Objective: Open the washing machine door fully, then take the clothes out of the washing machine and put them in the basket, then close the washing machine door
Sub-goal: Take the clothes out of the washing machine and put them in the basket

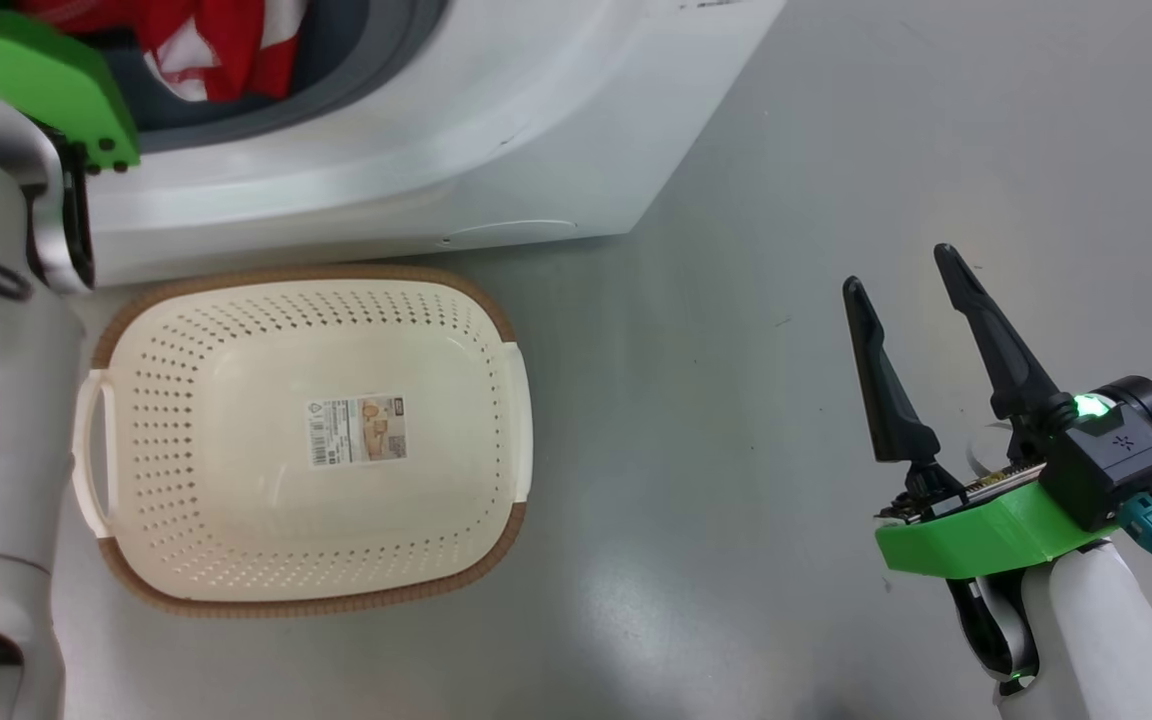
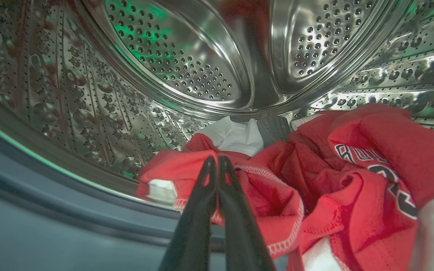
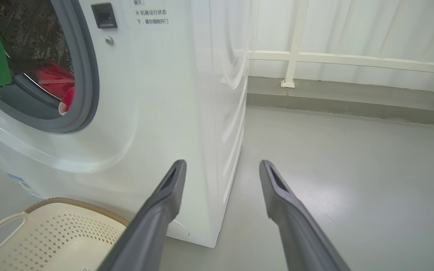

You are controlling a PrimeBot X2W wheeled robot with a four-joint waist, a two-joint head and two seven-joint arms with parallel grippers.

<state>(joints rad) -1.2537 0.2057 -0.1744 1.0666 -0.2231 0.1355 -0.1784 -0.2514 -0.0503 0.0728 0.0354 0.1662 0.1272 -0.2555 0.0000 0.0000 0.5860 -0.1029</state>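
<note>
The left arm reaches into the washing machine [image 1: 496, 130], where the left gripper [image 2: 217, 160] has its two fingers pressed tight together against a red fold of the clothes [image 2: 315, 162] — whether cloth is pinched between them I cannot tell. The right gripper [image 1: 899, 268] hangs over the floor off the machine's front corner, well apart from it, fingers spread wide and holding nothing. One basket [image 1: 306, 280] sits just in front of the machine, its paper label bare to view — the clothes, one heap of red jersey and white cloth, lie low in the drum [image 2: 179, 56] behind the grey door ring [image 3: 89, 94].

The basket [image 1: 436, 470] sits on the floor [image 1: 736, 500] at eight o'clock, just beside the washing machine [image 1: 456, 130] at eleven, red clothes [image 1: 226, 45] in its mouth, the right end effector [image 1: 896, 268] spread at four o'clock.
</note>
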